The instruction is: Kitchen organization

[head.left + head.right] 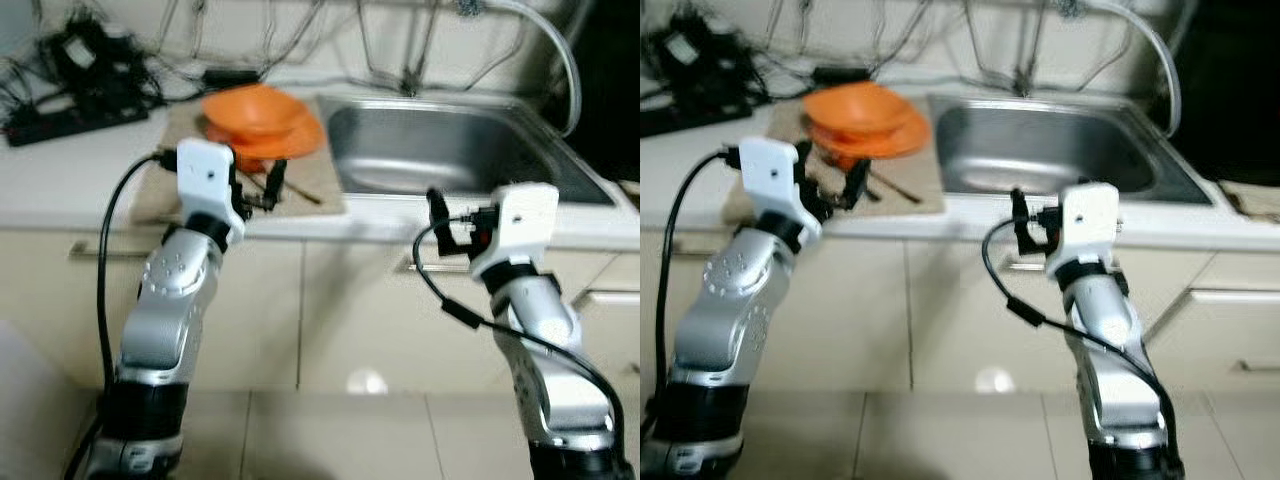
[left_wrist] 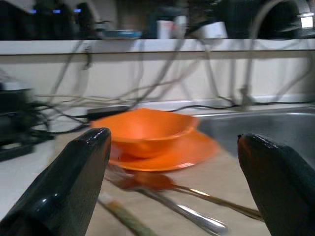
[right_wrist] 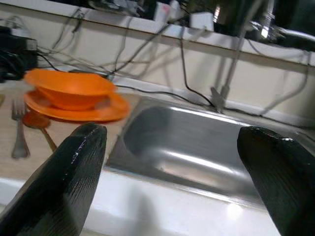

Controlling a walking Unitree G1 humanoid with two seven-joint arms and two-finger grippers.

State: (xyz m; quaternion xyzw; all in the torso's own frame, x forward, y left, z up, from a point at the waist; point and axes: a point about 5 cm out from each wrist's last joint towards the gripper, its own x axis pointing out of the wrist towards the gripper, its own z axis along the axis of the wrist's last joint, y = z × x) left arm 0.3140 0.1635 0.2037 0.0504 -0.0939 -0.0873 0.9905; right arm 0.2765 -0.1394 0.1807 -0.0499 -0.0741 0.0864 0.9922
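Kitchen counter's got one orange bowl (image 1: 252, 108) sitting on one orange plate (image 1: 300, 138) beside the empty sink (image 1: 450, 150), plus a fork (image 3: 17, 129) and spoon (image 3: 38, 124) on the mat (image 1: 315, 190). Nothing's sorted yet, I reckon. My left gripper (image 1: 262, 190) and right gripper (image 1: 441, 225) are both wide open, holding nothing.

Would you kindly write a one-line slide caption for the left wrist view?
Open left pincer faces an orange bowl on its orange plate, cutlery lying before it.
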